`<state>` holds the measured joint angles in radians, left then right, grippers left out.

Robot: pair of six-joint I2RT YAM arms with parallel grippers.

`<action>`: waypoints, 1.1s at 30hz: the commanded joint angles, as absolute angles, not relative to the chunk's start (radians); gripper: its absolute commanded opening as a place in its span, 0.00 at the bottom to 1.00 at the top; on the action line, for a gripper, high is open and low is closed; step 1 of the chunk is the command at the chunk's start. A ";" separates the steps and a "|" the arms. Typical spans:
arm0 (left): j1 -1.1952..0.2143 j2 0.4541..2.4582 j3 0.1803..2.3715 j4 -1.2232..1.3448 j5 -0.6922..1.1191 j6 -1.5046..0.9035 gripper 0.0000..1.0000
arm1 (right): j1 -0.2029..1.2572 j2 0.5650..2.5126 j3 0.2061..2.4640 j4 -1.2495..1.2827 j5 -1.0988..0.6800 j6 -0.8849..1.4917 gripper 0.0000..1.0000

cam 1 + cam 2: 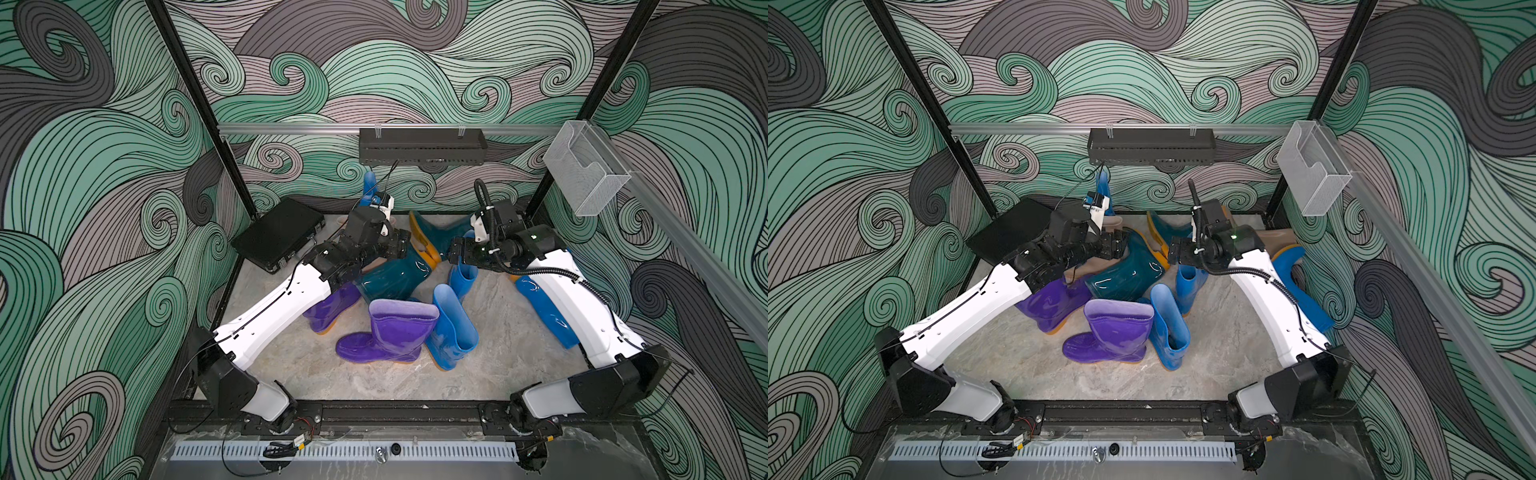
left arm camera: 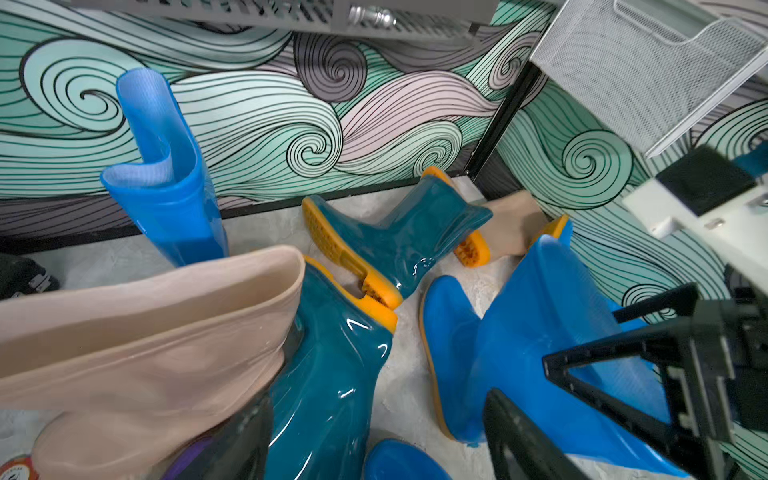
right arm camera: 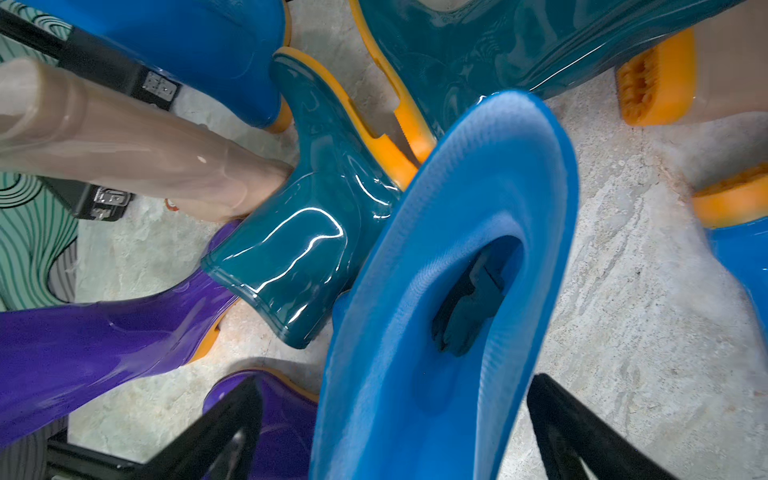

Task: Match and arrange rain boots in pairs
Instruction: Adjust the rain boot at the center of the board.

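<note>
Partly hidden: beige boot (image 2: 145, 332), mostly under left arm in both top views.
Left gripper (image 1: 400, 245): jaws spread, over teal boot (image 1: 390, 274), toward far edge.
Right gripper (image 3: 395, 386): jaws spread, straddling blue boot (image 3: 449, 249) rim; contact unclear.
Purple boot (image 1: 388, 332): standing, centre.

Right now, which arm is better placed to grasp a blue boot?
The right one. The open right tool straddles the rim of a standing blue boot; the left tool is over a teal boot.
</note>
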<state>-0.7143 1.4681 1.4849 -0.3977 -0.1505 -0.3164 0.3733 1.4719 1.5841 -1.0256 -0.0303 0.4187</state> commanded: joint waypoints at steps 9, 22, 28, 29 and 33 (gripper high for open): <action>-0.689 1.429 1.465 -0.376 -0.149 -0.311 0.80 | 0.378 1.546 1.751 -1.281 0.167 0.041 0.01; -0.670 1.429 1.453 -0.369 -0.143 -0.332 0.80 | 0.287 1.515 1.714 -1.318 0.113 -0.217 0.00; -0.667 1.429 1.448 -0.373 -0.143 -0.337 0.80 | 0.236 1.477 1.629 -1.245 0.068 -0.192 0.00; -0.667 1.429 1.448 -0.373 -0.142 -0.338 0.80 | 0.234 1.470 1.615 -1.230 0.065 -0.188 0.00; -0.666 1.429 1.446 -0.374 -0.141 -0.340 0.80 | 0.231 1.459 1.567 -1.178 0.045 -0.180 0.00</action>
